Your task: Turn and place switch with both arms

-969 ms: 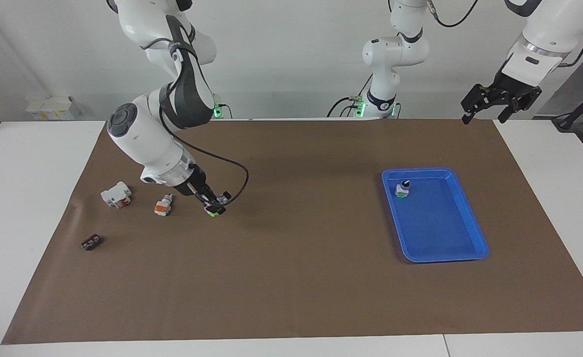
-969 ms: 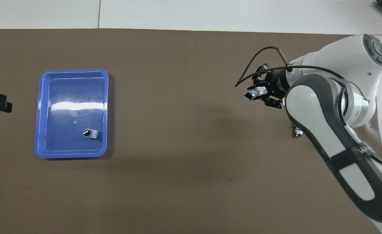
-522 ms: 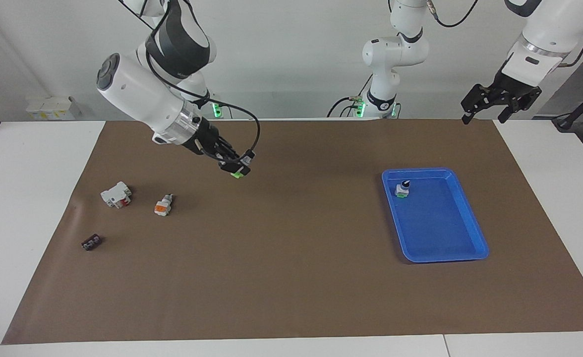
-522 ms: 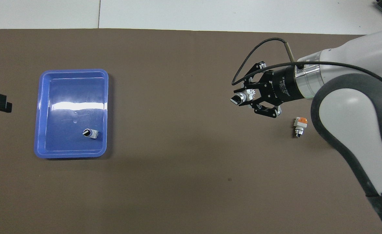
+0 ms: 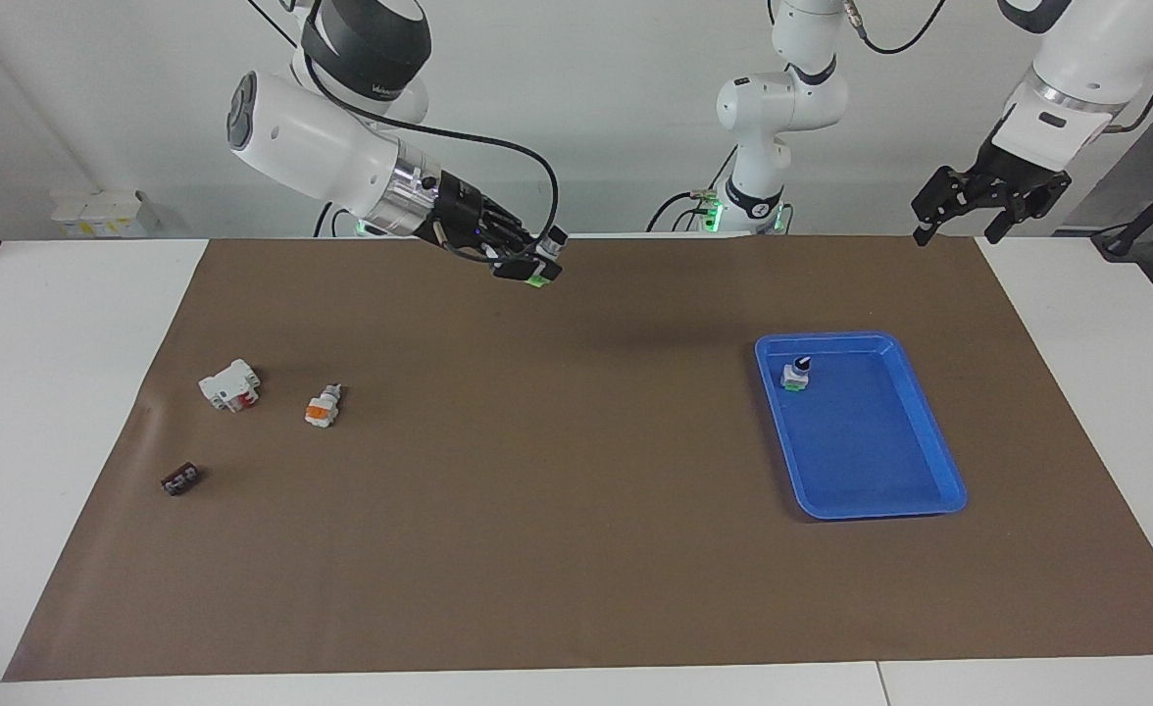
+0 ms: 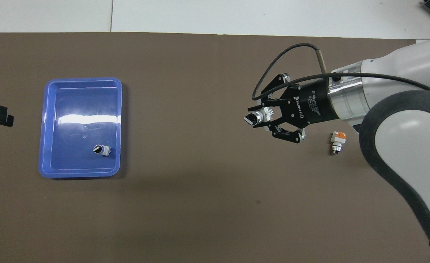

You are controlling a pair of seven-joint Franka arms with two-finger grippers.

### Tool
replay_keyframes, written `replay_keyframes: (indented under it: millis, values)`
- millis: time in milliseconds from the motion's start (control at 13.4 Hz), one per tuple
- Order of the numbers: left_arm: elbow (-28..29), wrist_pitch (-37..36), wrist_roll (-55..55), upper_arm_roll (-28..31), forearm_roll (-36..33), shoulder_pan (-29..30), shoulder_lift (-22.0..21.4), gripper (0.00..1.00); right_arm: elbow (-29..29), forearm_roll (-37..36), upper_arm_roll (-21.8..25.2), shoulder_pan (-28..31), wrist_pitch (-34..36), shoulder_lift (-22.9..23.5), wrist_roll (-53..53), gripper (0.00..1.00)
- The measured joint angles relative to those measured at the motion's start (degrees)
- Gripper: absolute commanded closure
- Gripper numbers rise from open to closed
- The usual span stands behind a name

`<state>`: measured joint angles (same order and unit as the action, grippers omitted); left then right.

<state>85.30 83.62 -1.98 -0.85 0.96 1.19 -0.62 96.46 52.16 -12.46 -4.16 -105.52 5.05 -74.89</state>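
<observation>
The right end effector [image 5: 529,271] is raised over the brown mat [image 5: 576,549] well in from its robot-side edge, toward the right arm's end of the desk [image 5: 37,392]. Its fingers are clamped on the switch [image 5: 537,275]. The facing view shows the switch's bright green end under the fingertips; the overhead view instead shows its black knob [image 6: 251,119] sticking out past the fingertips, pointing toward the tray, with no green visible there.

The left end effector [image 5: 964,211] hangs beside the tray at the left arm's end, jaws spread wide and holding nothing. The overhead view catches only a black tip of it at the frame's edge.

The blue tray [image 5: 929,446] lies flat on the mat toward the left arm's end. It holds one item — a second green-ended switch [image 5: 796,374], knob up, in the corner nearest the robots and toward the table's middle. The remainder of the tray floor is bare, with a glare streak in the overhead view.

Toward the right arm's end, the orange-ended switch [image 5: 323,406] lies on the mat; beside it, closer to the mat's edge, sits a white block with red [image 5: 230,384]. Farthest out is a small dark part [image 5: 180,479] — too small to identify. The block and the dark part appear in the facing view only; in the overhead view the right arm covers that area.
</observation>
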Motion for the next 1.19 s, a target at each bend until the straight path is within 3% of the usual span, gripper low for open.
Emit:
replay_keyframes:
  millis: [224,820,1044,1193]
  values:
    - [0.0,0.0,0.0,0.0,0.0,0.0,0.0,0.0,0.4,4.9,-0.1,-1.6,-1.1,0.0,-0.8,1.0]
    - [0.1,-1.1,0.0,-1.0,0.0,-0.3,-0.1,0.0,2.9,9.2,-0.3,-9.7,-12.7,0.2,-5.4,1.0]
    - [0.1,-1.7,1.2,-2.7,0.6,-3.0,-0.9,0.0,3.0,9.7,-0.3,-11.0,-15.4,0.3,-9.0,1.0]
    - [0.1,-1.7,8.2,-3.3,3.6,-6.4,-1.2,0.0,3.0,9.6,-0.3,-13.3,-18.5,0.7,-12.8,1.0]
